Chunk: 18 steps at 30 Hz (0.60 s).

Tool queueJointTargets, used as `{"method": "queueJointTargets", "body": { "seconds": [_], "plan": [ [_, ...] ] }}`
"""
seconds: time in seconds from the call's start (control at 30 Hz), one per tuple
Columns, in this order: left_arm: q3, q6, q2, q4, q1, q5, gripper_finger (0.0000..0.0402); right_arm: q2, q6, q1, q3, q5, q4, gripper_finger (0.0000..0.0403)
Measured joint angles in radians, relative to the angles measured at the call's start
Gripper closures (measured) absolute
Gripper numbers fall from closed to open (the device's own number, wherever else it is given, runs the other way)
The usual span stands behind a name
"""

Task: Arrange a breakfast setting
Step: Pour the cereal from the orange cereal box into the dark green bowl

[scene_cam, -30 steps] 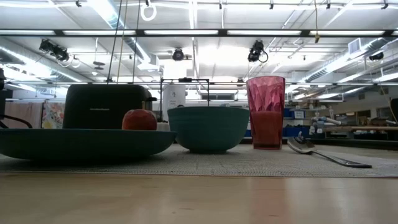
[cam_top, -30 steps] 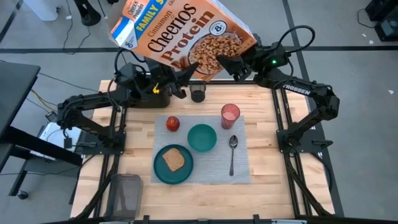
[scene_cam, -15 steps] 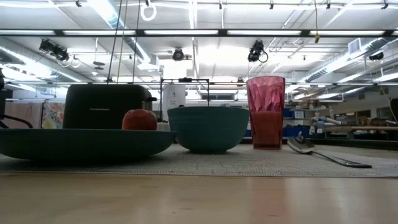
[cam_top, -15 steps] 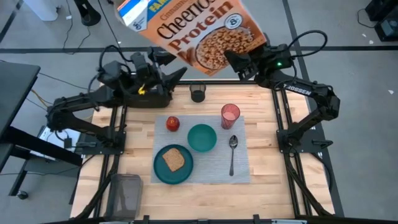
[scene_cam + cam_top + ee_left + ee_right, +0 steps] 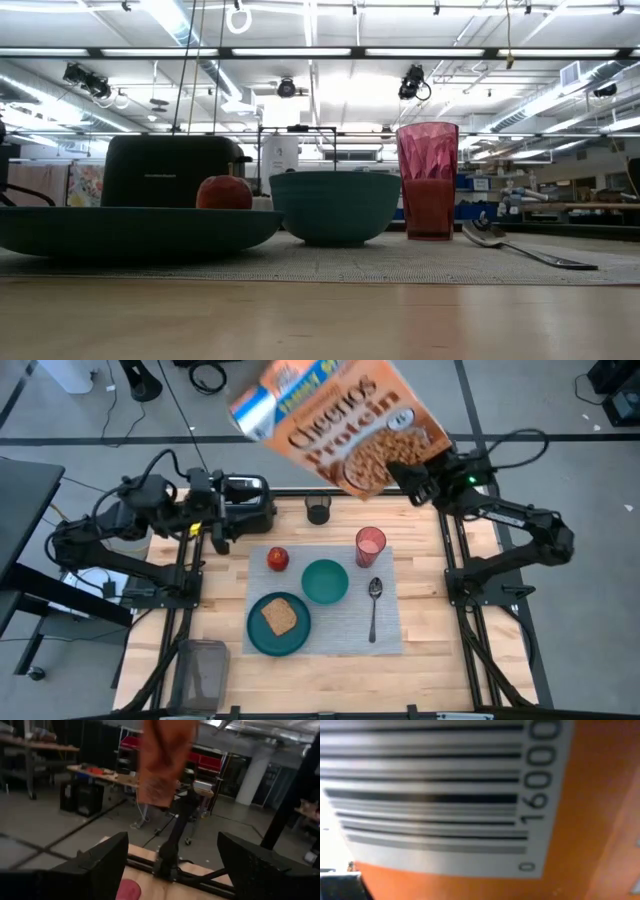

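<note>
The orange-yellow Cheerios box (image 5: 335, 420) hangs high over the table's far edge, held by my right gripper (image 5: 408, 472). It also shows in the left wrist view (image 5: 162, 760). My left gripper (image 5: 220, 528) is open and empty at the far left, beside the black toaster (image 5: 245, 500). On the grey placemat (image 5: 390, 630) rest the teal plate (image 5: 255, 640) with the toast (image 5: 279, 617), the teal bowl (image 5: 324, 581), the pink cup (image 5: 370, 546), the spoon (image 5: 373, 608) and the red apple (image 5: 277, 559). My right gripper is shut on the box at its bottom end (image 5: 392, 468), coming from the table's right. The barcode panel (image 5: 435, 795) fills the right wrist view and hides all but one fingertip. The box is lifted clear of the table and tilted, its top end toward the far left.
A small black cup (image 5: 318, 512) stands at the far edge behind the placemat. A clear container (image 5: 200, 670) sits at the near left corner. Bare wood lies left and right of the placemat.
My left gripper has drawn back from the box toward the table's left edge, past the toaster. My right gripper has carried the box toward the table's right, still high above the far edge and tilted.
</note>
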Motion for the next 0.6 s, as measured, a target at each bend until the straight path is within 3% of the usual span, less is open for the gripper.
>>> {"method": "queueJointTargets", "body": {
  "seconds": [0.3,0.43,0.6],
  "plan": [
    [0.0,-0.065,-0.011,0.053,-0.009,0.001,0.0092,-0.282,0.103,-0.059,-0.341,-0.074,-0.01,0.0115],
    [0.0,0.022,-0.009,0.01,-0.009,0.026,0.0092,-0.398,0.156,-0.104,-0.478,-0.158,-0.017,0.0115],
    [-0.001,-0.046,-0.017,-0.064,0.003,0.034,0.0092,-0.522,0.203,-0.145,-0.621,-0.279,-0.02,0.0115]
  ]
}}
